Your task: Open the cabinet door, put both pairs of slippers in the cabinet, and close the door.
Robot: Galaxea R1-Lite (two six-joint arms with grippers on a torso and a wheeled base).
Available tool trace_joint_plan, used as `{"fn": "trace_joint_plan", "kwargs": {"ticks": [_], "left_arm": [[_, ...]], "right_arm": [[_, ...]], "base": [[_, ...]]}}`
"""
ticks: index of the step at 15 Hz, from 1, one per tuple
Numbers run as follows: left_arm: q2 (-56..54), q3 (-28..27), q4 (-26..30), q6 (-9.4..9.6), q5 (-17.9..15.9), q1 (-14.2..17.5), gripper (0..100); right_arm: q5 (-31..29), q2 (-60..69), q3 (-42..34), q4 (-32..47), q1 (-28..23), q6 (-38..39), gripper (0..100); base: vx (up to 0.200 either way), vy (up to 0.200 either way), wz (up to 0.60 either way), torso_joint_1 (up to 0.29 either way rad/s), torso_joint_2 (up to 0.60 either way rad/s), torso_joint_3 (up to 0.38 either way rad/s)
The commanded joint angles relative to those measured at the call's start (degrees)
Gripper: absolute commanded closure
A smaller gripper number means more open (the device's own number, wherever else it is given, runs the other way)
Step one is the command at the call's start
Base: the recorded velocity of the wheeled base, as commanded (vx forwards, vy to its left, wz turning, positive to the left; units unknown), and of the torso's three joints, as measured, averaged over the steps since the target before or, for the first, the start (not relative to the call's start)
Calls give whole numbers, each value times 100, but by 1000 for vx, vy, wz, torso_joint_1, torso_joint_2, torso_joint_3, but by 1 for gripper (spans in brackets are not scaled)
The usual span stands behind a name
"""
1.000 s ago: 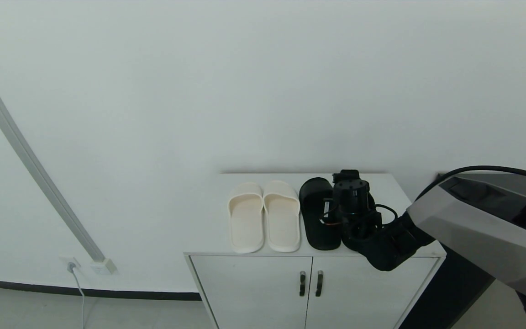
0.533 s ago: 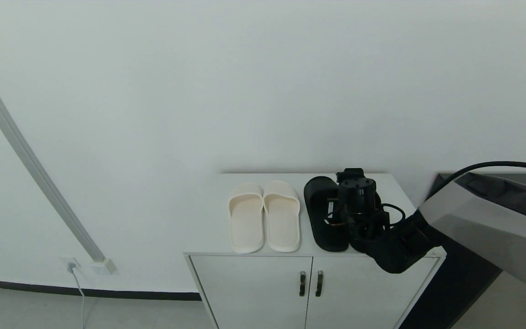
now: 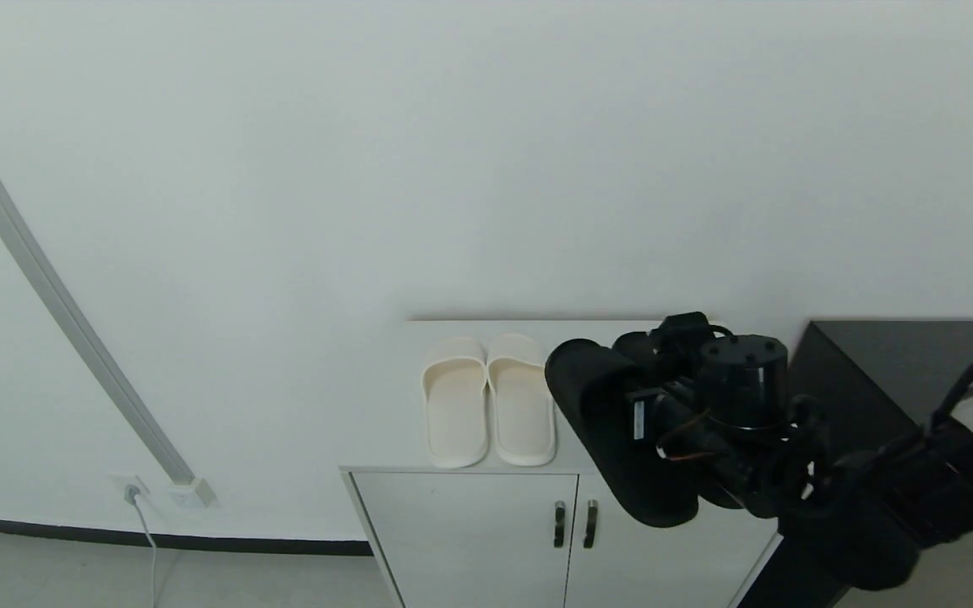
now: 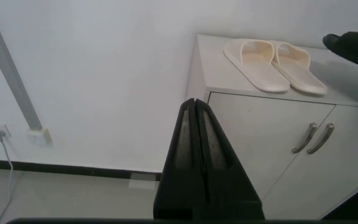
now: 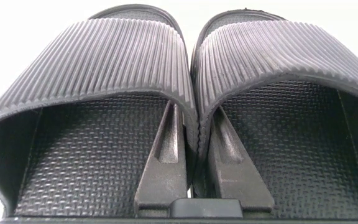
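White cabinet (image 3: 461,532), doors shut, cream slippers (image 3: 520,397) on top; your right claw (image 5: 194,134) clamps the black slippers (image 3: 622,439), held off it; left claw (image 4: 196,106) pressed together.

Two white slippers (image 3: 457,405), two black slippers (image 5: 123,68), one cabinet (image 3: 398,397), two doors (image 3: 470,540), two handles (image 3: 560,523).

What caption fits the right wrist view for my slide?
Right gripper pinching the adjoining inner walls of the black slippers, one finger inside each.
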State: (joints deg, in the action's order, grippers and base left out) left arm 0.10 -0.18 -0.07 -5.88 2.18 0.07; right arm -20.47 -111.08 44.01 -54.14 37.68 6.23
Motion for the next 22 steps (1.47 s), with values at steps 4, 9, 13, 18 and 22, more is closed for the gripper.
{"fn": "trace_joint_plan", "kwargs": {"ticks": [4,9,13,18,22], "left_arm": [[-1,1,-1,-1,2,1,100],[-1,1,-1,-10,2,1,100],[-1,1,-1,-10,-7,1,100],[-1,1,-1,-10,-7,1,100],[-1,1,-1,-10,-7,1,100]], "right_arm": [[1625,1695,-1413,-79,415,-166,100],[2363,1967,-1861,-79,495,-394,100],[2425,1932,-1922,-79,574,-394,100],[2477,1897,-1913,-97,582,-386,100],[2477,1888,-1931,-88,582,-394,100]], "base": [[0,0,0,0,0,0],[0,0,0,0,0,0],[0,0,0,0,0,0],[-120,0,0,3,3,0],[-200,0,0,-2,5,5]]}}
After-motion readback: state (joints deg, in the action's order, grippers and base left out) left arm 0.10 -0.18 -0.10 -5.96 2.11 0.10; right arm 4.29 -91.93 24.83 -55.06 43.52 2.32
